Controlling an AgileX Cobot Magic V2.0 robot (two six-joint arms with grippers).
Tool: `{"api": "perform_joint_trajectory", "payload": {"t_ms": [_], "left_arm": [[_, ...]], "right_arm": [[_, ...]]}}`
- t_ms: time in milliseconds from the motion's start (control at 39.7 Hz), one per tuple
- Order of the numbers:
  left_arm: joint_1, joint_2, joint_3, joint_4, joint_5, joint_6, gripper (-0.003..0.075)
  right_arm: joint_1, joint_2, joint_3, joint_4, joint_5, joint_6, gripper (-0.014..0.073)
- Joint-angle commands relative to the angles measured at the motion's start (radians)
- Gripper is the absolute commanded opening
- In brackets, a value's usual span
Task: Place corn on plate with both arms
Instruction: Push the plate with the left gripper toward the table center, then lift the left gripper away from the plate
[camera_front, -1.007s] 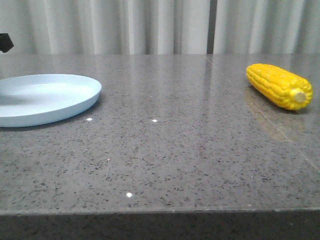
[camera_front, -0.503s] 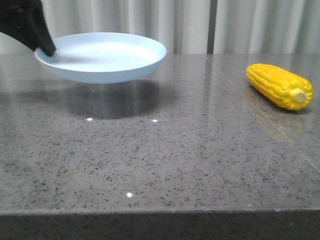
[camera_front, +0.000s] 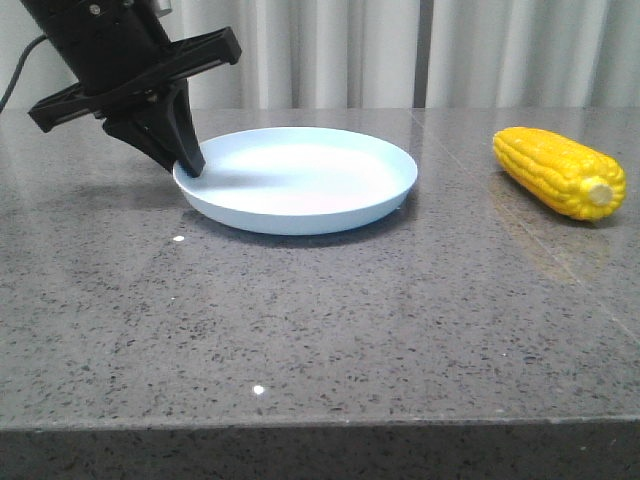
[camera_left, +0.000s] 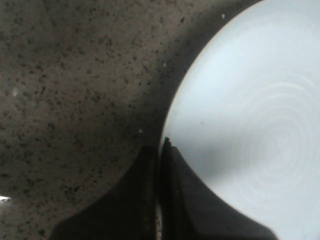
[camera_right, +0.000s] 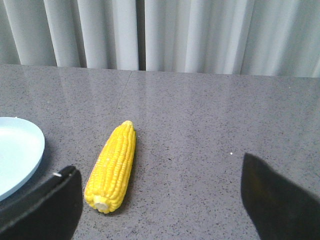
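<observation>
The pale blue plate (camera_front: 300, 180) lies on the grey table near its middle, and my left gripper (camera_front: 188, 160) is shut on the plate's left rim. In the left wrist view the two dark fingers (camera_left: 177, 200) pinch that rim (camera_left: 172, 125). The yellow corn (camera_front: 558, 172) rests on the table at the far right, stub end toward the front. My right gripper (camera_right: 160, 187) is wide open, well away from the corn (camera_right: 113, 165), which in the right wrist view shows off to one side near one finger. The plate's edge (camera_right: 20, 155) shows beside it.
Pale curtains (camera_front: 400, 50) hang behind the table. A seam (camera_front: 470, 180) runs across the stone top between plate and corn. The table's front edge (camera_front: 320, 425) is close to the camera.
The left arm carried the plate from the far left, lifted it, then set it down near the table's middle. The corn has not moved.
</observation>
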Motion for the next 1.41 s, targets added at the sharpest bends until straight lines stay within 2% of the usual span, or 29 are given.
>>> {"api": "perform_joint_trajectory", "payload": {"t_ms": [0,101,277,377,528,629,956,1132,1309,1384], "left_arm": [[-0.009,-0.046,-0.031,-0.030,-0.041,-0.013,0.0028],[-0.009,-0.046,-0.031,-0.030,-0.041,-0.013,0.0155],[-0.009,-0.060,-0.031,-0.026,-0.041,0.003,0.0489],[-0.009,-0.096,-0.031,0.001,-0.064,0.006,0.0557],[-0.009,-0.175,-0.029,0.130,-0.089,-0.009,0.0536],[0.013,-0.230,-0.011,0.205,-0.091,-0.026,0.0484],[0.167,-0.454,0.193,0.300,-0.105,-0.028,0.0137],[0.182,-0.587,0.325,0.338,-0.188,-0.028,-0.0018],[0.180,-0.740,0.469,0.338,-0.284,-0.026,-0.0020],[0.177,-0.835,0.556,0.338,-0.349,0.017,-0.0020]], "right_arm": [[-0.005,0.015,-0.034,-0.002,-0.083,-0.008,0.0661],[-0.005,0.015,-0.034,-0.002,-0.083,-0.008,0.0661],[-0.005,0.015,-0.034,-0.002,-0.083,-0.008,0.0661],[-0.005,0.015,-0.034,-0.002,-0.083,-0.008,0.0661],[-0.005,0.015,-0.034,-0.002,-0.083,-0.008,0.0661],[-0.005,0.015,-0.034,-0.002,-0.083,-0.008,0.0661],[-0.005,0.015,-0.034,-0.002,-0.083,-0.008,0.0661],[-0.005,0.015,-0.034,-0.002,-0.083,-0.008,0.0661],[-0.005,0.015,-0.034,-0.002,-0.083,-0.008,0.0661],[-0.005,0.015,-0.034,-0.002,-0.083,-0.008,0.0661]]}}
